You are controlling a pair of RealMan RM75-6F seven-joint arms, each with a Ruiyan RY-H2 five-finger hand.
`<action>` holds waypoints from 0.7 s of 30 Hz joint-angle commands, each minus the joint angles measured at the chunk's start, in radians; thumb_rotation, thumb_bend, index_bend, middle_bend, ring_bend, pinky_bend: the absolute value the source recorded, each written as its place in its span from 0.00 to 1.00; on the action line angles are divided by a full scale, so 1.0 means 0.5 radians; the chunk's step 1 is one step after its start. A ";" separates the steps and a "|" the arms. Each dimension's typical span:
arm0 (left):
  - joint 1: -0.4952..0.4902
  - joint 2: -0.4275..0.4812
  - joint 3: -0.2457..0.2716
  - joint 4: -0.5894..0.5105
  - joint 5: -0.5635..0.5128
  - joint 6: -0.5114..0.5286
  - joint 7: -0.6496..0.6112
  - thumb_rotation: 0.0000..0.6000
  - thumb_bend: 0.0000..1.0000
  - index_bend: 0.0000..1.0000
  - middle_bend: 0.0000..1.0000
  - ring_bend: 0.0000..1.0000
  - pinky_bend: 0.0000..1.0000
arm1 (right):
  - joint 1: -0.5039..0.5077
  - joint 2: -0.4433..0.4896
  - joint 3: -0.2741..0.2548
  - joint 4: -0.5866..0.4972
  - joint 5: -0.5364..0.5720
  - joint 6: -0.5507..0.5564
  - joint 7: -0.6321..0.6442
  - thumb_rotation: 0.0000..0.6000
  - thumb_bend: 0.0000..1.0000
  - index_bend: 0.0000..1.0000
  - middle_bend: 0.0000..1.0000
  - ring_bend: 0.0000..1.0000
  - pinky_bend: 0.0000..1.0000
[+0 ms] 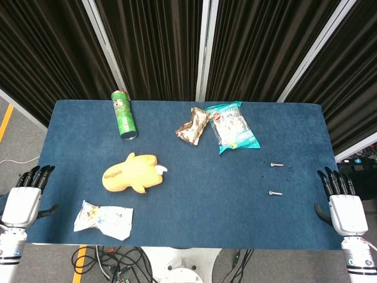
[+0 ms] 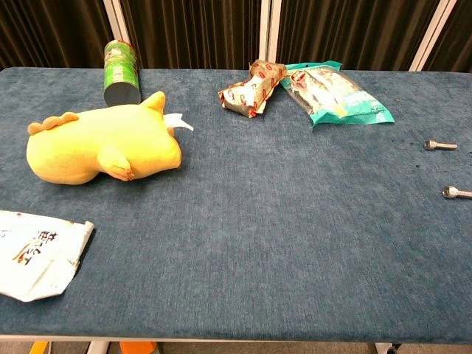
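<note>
At both near corners of the blue table (image 1: 194, 194), my hands hang off the edge, holding nothing, fingers apart and extended.

- Left hand (image 1: 25, 199): nearest the white snack packet (image 1: 103, 219), lying flat by the front edge.
- Right hand (image 1: 343, 206): nearest two bolts (image 1: 275, 193), loose, well apart from the rim.
- Yellow plush toy (image 1: 131, 173): on its side, left of centre.
- Green can (image 1: 123, 114), brown wrapper (image 1: 193, 125), teal bag (image 1: 234, 125): far side.
- Open cloth: centre and right front.

Even, bright overhead light falls in both views; shadows under the yellow plush toy (image 2: 103, 144) are short and soft. The surface (image 1: 194, 194) shows no glare. Focus is sharp, though the head view's corners perhaps bend slightly.
</note>
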 commanded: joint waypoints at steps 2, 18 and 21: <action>-0.008 0.001 -0.003 0.004 -0.003 -0.012 0.004 1.00 0.00 0.10 0.12 0.07 0.17 | 0.000 0.001 0.008 -0.002 0.011 0.001 0.000 1.00 0.22 0.00 0.00 0.00 0.00; -0.005 -0.030 0.020 0.031 0.007 -0.020 -0.003 1.00 0.00 0.10 0.12 0.07 0.17 | 0.019 0.033 0.008 0.018 0.065 -0.080 -0.011 1.00 0.21 0.00 0.00 0.00 0.00; 0.005 -0.050 0.027 0.036 -0.002 -0.018 -0.001 1.00 0.00 0.10 0.12 0.07 0.17 | 0.028 0.036 0.008 0.025 0.089 -0.116 -0.017 1.00 0.21 0.00 0.00 0.00 0.00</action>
